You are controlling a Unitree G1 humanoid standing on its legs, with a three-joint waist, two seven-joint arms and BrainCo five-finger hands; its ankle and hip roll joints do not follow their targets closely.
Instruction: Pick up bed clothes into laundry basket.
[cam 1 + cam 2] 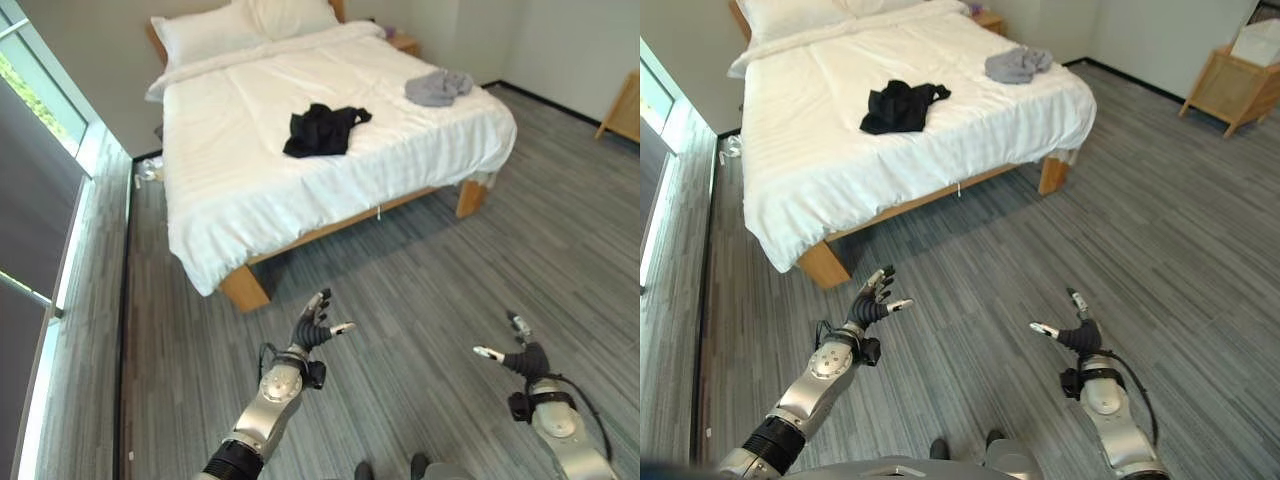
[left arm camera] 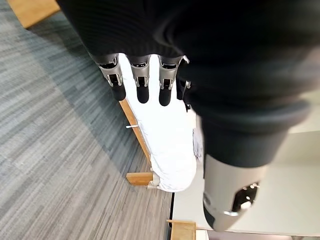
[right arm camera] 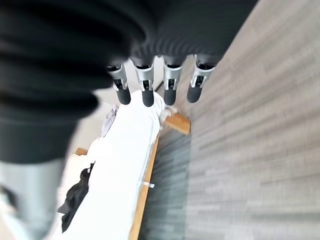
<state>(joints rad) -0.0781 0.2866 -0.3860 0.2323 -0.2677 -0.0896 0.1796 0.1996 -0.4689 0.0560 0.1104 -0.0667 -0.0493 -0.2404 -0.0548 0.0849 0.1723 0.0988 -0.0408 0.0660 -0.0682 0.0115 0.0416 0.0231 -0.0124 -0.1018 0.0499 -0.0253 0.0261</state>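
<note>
Two garments lie on the bed (image 1: 300, 190), well apart from the robot, which stands on the grey floor (image 1: 970, 250) short of the bed's foot. The black garment (image 1: 322, 130) sits crumpled near the middle of the white duvet (image 1: 240, 170); the grey garment (image 1: 438, 87) is bunched nearer the far right edge. A wooden basket (image 1: 1238, 88) stands on the floor off to the right, by the wall, and looks like the laundry basket, though I can't be sure from here.

Both arms are raised in front of the robot, over bare floor. The left hand (image 1: 318, 325) has its fingers straight and loosely spread, thumb out to the side, holding nothing. The right hand (image 1: 515, 352) is the same: fingers extended, thumb apart, empty. The wrist views agree, each showing a row of straight fingers (image 2: 142, 82) with the bed beyond them.

Nothing has been picked up yet, so the task looks to be at its very start, with a walk to the bed first.

Both garments should be light, soft and limp, sagging and trailing once lifted. The best hold is probably the thickest heap of folds at the centre of each pile, where the fingers can close on bulk. A pinch too deep may well catch the duvet beneath.
</note>
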